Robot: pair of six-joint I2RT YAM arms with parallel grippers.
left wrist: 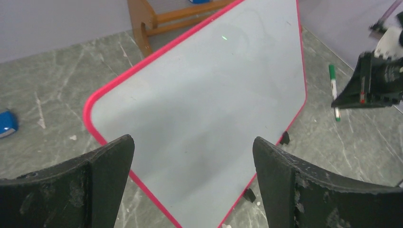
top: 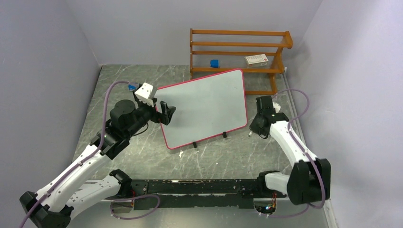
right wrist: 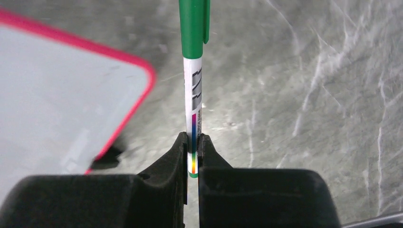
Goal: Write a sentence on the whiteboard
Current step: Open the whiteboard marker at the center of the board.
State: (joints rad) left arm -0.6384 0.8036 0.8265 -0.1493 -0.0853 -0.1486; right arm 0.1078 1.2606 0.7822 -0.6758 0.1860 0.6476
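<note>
The right jaws are closed tight on a marker [right wrist: 193,85]. Both fingers [right wrist: 167,164] pinch the white barrel near its tail end, and the green cap points away from the wrist. In the right wrist view the marker runs along the grey counter [right wrist: 309,95]; I cannot tell whether it rests on the surface or is lifted clear. It sits just beside the near right corner of the whiteboard [right wrist: 57,104], apart from the red frame. From the left wrist the marker [left wrist: 334,90] shows on the far side of the board, under the black body of the right arm's wrist.

The left jaws stand wide apart and hold nothing. Its fingers [left wrist: 102,166] frame the whiteboard [left wrist: 204,95] in the left wrist view. From above they hang at the board's left edge; whether they touch it I cannot tell.

The whiteboard [top: 204,107] sits in the middle of the counter [top: 142,156], turned askew, between the two arms. Two black feet [top: 194,144] show along its near edge.

Behind it a wooden rack [top: 237,45] stands against the back wall. Its middle shelf holds a small blue thing [top: 214,62] and a white box [top: 256,59], well apart. Another blue thing [left wrist: 4,123] lies on the counter to the left of the board.
</note>
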